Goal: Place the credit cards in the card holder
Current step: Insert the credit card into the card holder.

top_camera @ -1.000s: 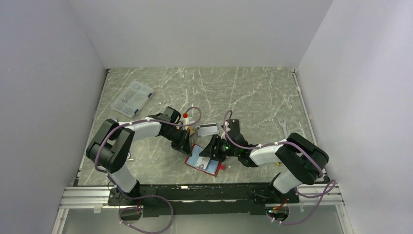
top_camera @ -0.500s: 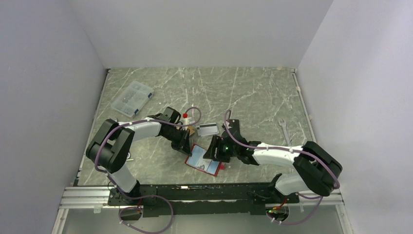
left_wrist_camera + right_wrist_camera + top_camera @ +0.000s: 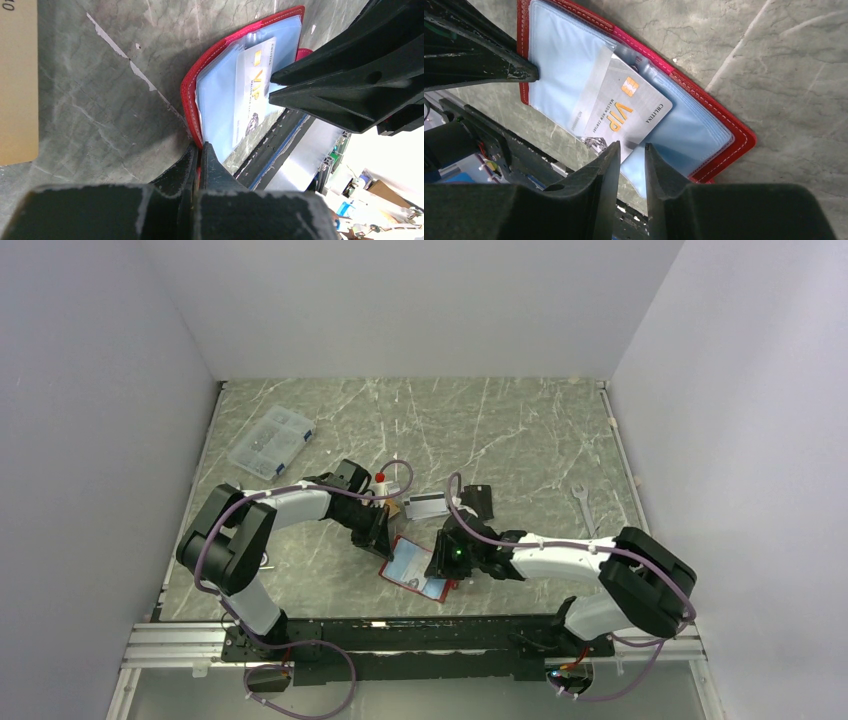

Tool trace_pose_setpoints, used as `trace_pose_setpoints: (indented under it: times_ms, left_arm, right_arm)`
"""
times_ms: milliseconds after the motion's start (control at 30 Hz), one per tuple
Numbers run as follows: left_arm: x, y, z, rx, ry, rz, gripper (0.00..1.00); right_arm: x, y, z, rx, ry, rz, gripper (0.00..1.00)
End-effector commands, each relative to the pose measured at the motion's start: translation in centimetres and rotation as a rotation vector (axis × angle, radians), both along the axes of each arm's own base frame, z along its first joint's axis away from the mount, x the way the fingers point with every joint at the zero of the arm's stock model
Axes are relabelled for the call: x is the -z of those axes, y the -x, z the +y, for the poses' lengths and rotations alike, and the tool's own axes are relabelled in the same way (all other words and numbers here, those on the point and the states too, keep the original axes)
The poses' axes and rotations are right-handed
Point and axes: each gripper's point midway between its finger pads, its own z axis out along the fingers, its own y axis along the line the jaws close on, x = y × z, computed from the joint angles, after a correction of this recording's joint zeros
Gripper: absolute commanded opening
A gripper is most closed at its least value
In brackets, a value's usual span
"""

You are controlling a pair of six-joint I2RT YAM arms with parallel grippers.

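1. Wallet first: the card holder (image 3: 415, 567) lies open on the marbled table (image 3: 520, 430), low in the middle of the overhead view, its red leather edge framing pale blue clear pockets.
2. A silver-white VIP card (image 3: 621, 112) sits partway into one clear pocket; in the right wrist view it runs diagonally across the centre of the frame, its upper left part under the plastic, its chip and gold lettering uncovered.
3. The left gripper (image 3: 199, 155) comes in from the bottom of its own view with its fingers pressed together on the red edge of the card holder, pinning that side.
4. The right gripper (image 3: 632, 160) stands over the near end of the VIP card, its two fingers set narrowly apart at the bottom centre of its view. Whether they pinch the card or only touch it, I cannot tell.
5. A gold-orange card (image 3: 18, 82) lies flat on the table at the left edge of the left wrist view, apart from the wallet.
6. Another silver-white card (image 3: 427, 506) with a dark stripe lies just above the wallet in the overhead view, between the two arms.
7. A clear compartment box (image 3: 270, 441) sits in the upper left of the table, and a wrench (image 3: 583, 502) lies toward the right.
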Motion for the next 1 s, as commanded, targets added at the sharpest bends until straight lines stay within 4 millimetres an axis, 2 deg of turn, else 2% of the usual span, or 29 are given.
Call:
trace_pose_setpoints:
  times_ms: [0, 233, 567, 867, 967]
  left_arm:
    - [0.0, -0.4, 0.1, -0.007, 0.001, -0.007, 0.0]
    - [-0.2, -0.4, 0.0, -0.001, 0.009, -0.012, 0.01]
    - [-0.7, -0.4, -0.3, 0.009, 0.03, -0.017, 0.19]
    - [-0.9, -0.3, -0.4, 0.017, 0.035, -0.023, 0.25]
    - [-1.0, -0.3, -0.5, 0.021, 0.037, -0.026, 0.3]
  right_arm:
    - [0.7, 0.0, -0.2, -0.011, 0.061, -0.001, 0.24]
    - [1.0, -0.6, 0.6, -0.021, 0.048, -0.015, 0.23]
    - [0.0, -2.1, 2.4, -0.065, 0.054, -0.065, 0.2]
    - [-1.1, -3.2, 4.2, -0.115, 0.026, -0.118, 0.21]
    - [-1.5, -3.5, 5.0, -0.13, -0.001, -0.136, 0.21]
